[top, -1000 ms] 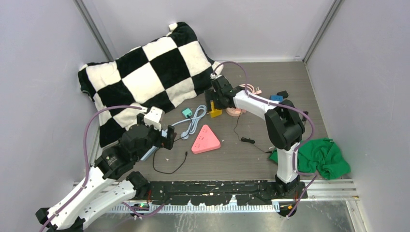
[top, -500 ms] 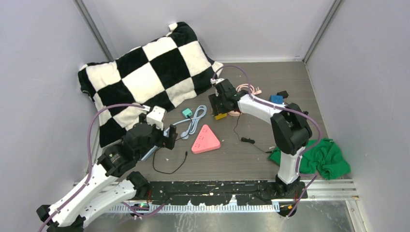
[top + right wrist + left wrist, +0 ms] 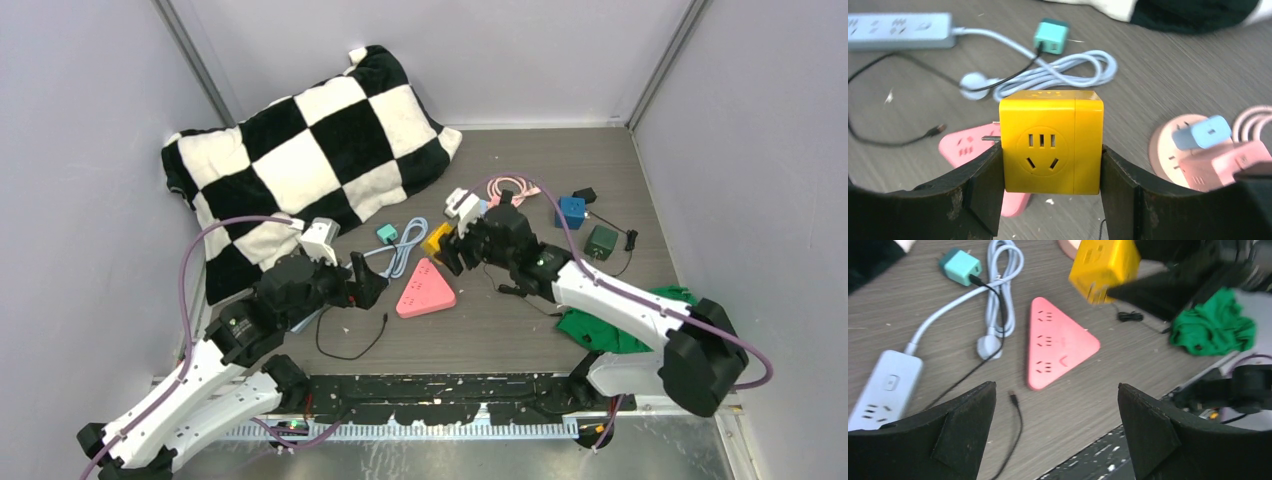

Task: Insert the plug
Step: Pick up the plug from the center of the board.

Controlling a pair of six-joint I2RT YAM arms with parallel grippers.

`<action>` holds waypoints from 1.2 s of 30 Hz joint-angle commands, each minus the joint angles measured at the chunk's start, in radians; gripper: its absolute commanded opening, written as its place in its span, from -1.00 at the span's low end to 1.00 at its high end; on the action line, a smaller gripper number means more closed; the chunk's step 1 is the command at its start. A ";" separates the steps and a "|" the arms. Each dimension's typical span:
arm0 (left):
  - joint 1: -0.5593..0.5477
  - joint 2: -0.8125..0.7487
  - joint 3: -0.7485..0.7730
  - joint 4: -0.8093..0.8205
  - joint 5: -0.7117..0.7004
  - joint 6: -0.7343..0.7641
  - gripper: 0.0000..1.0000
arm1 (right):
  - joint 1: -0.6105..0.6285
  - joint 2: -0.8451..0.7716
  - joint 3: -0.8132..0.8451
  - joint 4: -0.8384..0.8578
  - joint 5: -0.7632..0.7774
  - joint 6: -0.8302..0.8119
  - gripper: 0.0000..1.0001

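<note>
The right claw is clamping the yellow cube plug by two opposite faces and is holding it off the tabletop. The cube's round socket face is pointing back at the wrist camera. What look like metal prongs are sticking out of the side that is facing the pink triangular socket strip. That strip is lying flat just below and beside the claw, on the side toward the left arm. It is close to the cube but not touching it, with its slots facing up and one corner pointing toward the cube. The prongs are probably needing to tip downward to line up with a set of slots. On the far side of the strip, the left claw is hovering with its jaws wide apart, gripping nothing and framing the strip between its fingers. It is sitting farther from the strip than the right claw is. The right arm is stretching low and diagonally across the tabletop from its base, while the left arm is reaching forward with its elbow bent.
</note>
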 commanded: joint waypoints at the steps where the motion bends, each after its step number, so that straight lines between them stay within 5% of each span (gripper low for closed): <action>1: 0.005 -0.024 -0.011 0.109 0.083 -0.156 0.84 | 0.105 -0.128 -0.059 0.156 -0.033 -0.184 0.08; 12: 0.005 0.093 0.050 0.152 0.255 -0.283 0.87 | 0.349 -0.268 -0.097 0.211 0.099 -0.315 0.09; 26: 0.005 0.090 -0.028 0.296 0.319 -0.332 0.87 | 0.466 -0.274 -0.105 0.225 0.180 -0.356 0.09; 36: 0.005 0.085 -0.067 0.444 0.424 -0.315 0.05 | 0.476 -0.296 -0.110 0.231 0.205 -0.266 0.17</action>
